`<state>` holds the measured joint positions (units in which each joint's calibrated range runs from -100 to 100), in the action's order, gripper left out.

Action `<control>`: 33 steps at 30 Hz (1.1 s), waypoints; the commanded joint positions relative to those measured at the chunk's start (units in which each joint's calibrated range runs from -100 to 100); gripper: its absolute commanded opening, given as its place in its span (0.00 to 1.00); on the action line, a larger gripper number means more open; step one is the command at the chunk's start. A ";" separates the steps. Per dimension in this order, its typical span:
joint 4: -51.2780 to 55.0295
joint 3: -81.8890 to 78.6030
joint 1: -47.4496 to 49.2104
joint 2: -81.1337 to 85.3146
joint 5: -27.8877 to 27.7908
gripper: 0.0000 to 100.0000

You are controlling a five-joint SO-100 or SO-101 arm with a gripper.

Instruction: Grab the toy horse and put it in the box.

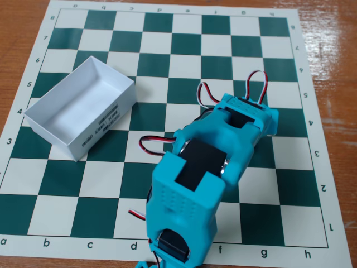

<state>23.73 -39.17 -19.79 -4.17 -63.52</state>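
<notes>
Since the teal arm (215, 162) folds over the right-centre of the chessboard (83, 178) and covers whatever lies beneath it, neither the horse nor the pincer shows, so I cannot tell where the horse is, how it looks, or whether the pincer stands wide or narrow. The likely trouble: a tiny thin-legged figure could tip or slip aside under a blind descent, or the looping wires (254, 84) could snag. Left of the arm, the white box (42, 120) sits empty on the board.
</notes>
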 commanded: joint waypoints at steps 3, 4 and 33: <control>1.68 -1.94 0.86 7.62 1.22 0.00; 2.52 -2.12 1.51 9.04 1.37 0.00; -10.61 1.61 38.72 19.30 7.47 0.00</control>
<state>15.85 -40.98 16.13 13.28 -56.28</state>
